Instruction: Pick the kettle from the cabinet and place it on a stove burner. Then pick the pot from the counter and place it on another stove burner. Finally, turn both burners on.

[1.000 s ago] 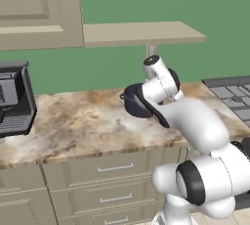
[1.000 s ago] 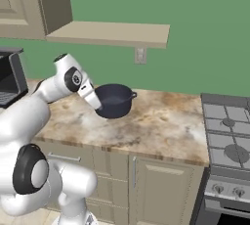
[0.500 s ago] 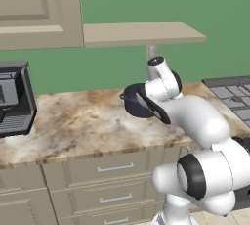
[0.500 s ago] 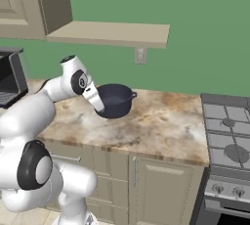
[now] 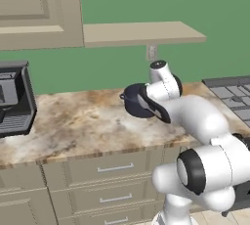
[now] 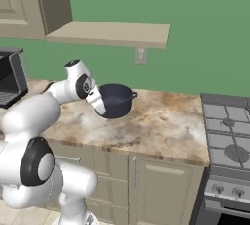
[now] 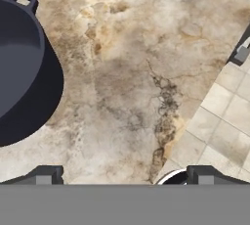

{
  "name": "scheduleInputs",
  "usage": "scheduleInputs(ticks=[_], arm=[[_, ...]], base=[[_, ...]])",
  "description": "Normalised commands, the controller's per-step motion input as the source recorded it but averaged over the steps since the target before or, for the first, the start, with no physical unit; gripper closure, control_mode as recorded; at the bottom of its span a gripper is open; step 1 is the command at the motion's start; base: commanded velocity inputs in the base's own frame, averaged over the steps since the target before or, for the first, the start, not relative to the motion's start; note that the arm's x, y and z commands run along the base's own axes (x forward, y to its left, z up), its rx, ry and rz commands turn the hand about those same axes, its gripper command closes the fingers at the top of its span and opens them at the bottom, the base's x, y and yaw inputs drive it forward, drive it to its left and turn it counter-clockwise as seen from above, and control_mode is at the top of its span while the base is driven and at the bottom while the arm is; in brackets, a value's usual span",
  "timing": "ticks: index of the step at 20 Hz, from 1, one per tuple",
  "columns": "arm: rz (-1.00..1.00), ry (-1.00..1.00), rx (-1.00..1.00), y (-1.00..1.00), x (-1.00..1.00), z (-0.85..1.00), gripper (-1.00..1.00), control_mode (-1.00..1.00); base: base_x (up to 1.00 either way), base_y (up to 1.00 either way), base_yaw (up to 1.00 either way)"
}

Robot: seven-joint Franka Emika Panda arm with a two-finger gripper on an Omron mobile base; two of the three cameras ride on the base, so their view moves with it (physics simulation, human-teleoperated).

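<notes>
The dark navy pot [image 5: 133, 102] [image 6: 117, 100] stands on the marbled counter [image 5: 78, 126] [image 6: 161, 121], below the flat shelf [image 6: 112, 32] of the beige cabinet [image 5: 39, 9]. My hand [image 5: 155, 107] [image 6: 97, 101] hovers right in front of the pot, on the robot's side. In the hand view my gripper [image 7: 124, 177] is open over bare counter, with the pot [image 7: 19, 72] off to the left and nothing between the fingers. The grey stove [image 6: 227, 131] with its burners [image 6: 228, 122] lies to the right. The kettle is out of view.
A black coffee machine [image 5: 12, 99] [image 6: 9, 75] stands at the counter's left end. Beige drawers [image 5: 114, 168] run below the counter edge. A wall outlet [image 5: 152, 52] sits under the shelf. Floor tiles [image 7: 229, 116] show past the counter's front edge.
The arm has swung slightly to the right and the hand now sits a little further along the pot's near side. The jaws have stayed open; the pot has not moved.
</notes>
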Motion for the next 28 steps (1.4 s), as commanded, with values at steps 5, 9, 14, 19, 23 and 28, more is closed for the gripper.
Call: scheduleInputs(ticks=[5, 9, 14, 19, 23, 28], arm=[[0.0, 0.01, 0.05, 0.0, 0.24, -0.08, -1.0, -1.0], [0.0, 0.0, 0.05, 0.0, 0.19, -0.04, -1.0, -1.0], [0.0, 0.0, 0.04, 0.0, 0.2, -0.06, -1.0, -1.0], [-0.02, 0.01, 0.03, 0.0, 0.21, -0.1, -1.0, -1.0], [-0.03, 0.0, 0.02, 0.0, 0.24, -0.08, -1.0, -1.0], [-0.03, 0.0, 0.02, 0.0, 0.22, -0.08, -1.0, -1.0]], base=[[0.0, 0.0, 0.0], [0.0, 0.0, 0.0], [0.0, 0.0, 0.0], [0.0, 0.0, 0.0], [0.0, 0.0, 0.0], [0.0, 0.0, 0.0]])
